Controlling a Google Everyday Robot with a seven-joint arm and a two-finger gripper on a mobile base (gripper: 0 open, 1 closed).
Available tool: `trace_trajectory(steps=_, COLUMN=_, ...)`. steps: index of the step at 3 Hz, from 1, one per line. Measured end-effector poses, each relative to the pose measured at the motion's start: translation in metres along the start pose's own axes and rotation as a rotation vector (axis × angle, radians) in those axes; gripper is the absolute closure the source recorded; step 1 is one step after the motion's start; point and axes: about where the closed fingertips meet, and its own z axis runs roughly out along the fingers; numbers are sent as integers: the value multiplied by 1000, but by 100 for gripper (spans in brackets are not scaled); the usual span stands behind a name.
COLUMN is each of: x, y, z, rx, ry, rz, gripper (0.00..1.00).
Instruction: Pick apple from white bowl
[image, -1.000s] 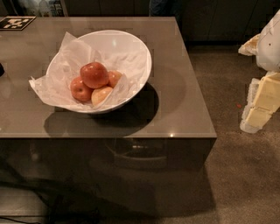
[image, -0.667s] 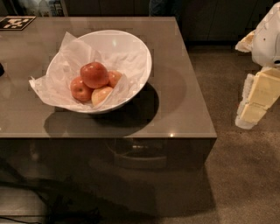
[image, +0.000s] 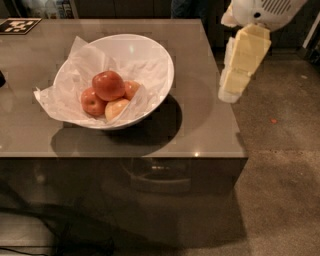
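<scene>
The apple, large, round and deep red, lies on top of the pile in the white bowl, which is lined with crinkled white paper. A smaller red apple, a pale yellow-pink apple and part of another apple lie around it. The bowl stands on the left half of the grey table. My gripper, cream-coloured, hangs pointing down at the table's right edge, well to the right of the bowl and apart from it.
A black-and-white marker tag lies at the table's far left corner. Brown floor lies to the right of the table. Dark furniture stands behind the table.
My gripper has moved left and up, from beside the table over the floor to the table's right edge. The bowl and apples have not moved.
</scene>
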Motion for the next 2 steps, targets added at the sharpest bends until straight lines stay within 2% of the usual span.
trace_trajectory(steps=1, x=-61, y=-9, z=0, rx=-24, ry=-75, rz=-100, gripper=0)
trace_trajectory(steps=2, x=-81, y=-15, z=-1, rx=-1, ry=-110, rz=-122, gripper=0)
